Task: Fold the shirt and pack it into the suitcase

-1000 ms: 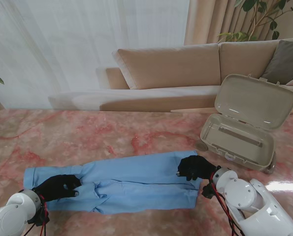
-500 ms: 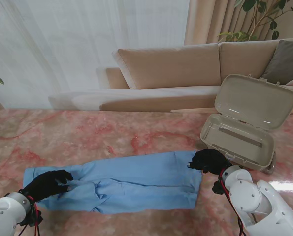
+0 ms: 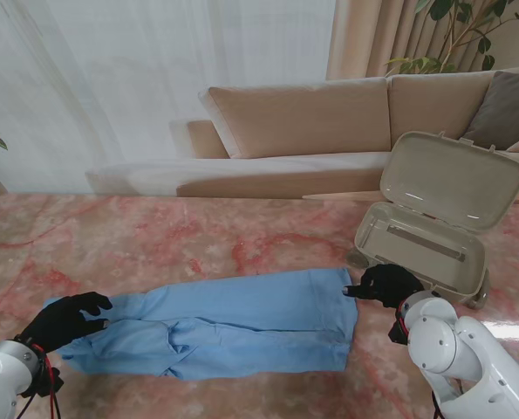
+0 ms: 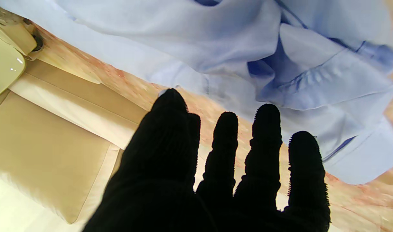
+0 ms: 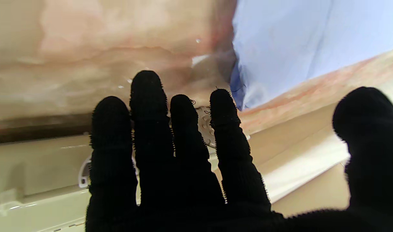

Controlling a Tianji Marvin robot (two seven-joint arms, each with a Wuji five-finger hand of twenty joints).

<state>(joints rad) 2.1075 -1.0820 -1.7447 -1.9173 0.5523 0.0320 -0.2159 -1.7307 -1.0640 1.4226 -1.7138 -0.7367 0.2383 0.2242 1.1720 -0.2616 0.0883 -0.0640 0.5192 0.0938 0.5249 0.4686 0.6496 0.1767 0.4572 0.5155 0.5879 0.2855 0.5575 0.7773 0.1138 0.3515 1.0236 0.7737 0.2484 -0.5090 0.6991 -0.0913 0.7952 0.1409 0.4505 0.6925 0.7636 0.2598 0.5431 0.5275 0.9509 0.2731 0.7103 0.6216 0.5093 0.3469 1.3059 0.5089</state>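
Light blue cotton shirt (image 3: 233, 323) lies flat on the pink-veined marble table (image 3: 154, 240), folded lengthwise into a long band running left to right in front of me. Collar and cuff layers are bunched toward its left end, where the cloth is rumpled; the right end is smoother and squared off.

My left hand (image 3: 63, 319), black-gloved, sits at the left end of the band. Fingers (image 4: 267, 129) spread and extended, nothing between them. The wrist view shows the tips apart from the cloth, with bare table between them and the nearest folds. Holding nothing.

My right hand (image 3: 388, 285) hovers at the right end, between the shirt's edge and the suitcase. Four fingers (image 5: 145, 96) close side by side, thumb held wide; nothing gripped. Whether the index tip touches the hem, I cannot tell.

Beige hard-shell suitcase (image 3: 420, 253) stands open to my right, just beside the shirt's right end, lid (image 3: 451, 179) propped up away from me. Its tray looks bare apart from a strap or bar across it. Placed there, I judge, so the packing move is short.

Judgement: lengthwise fold done, crosswise folds remaining, since the band looks too long for the tray. One hand at each end suits bringing one end over the other. Risk: the loose collar layers slipping as the left end lifts.
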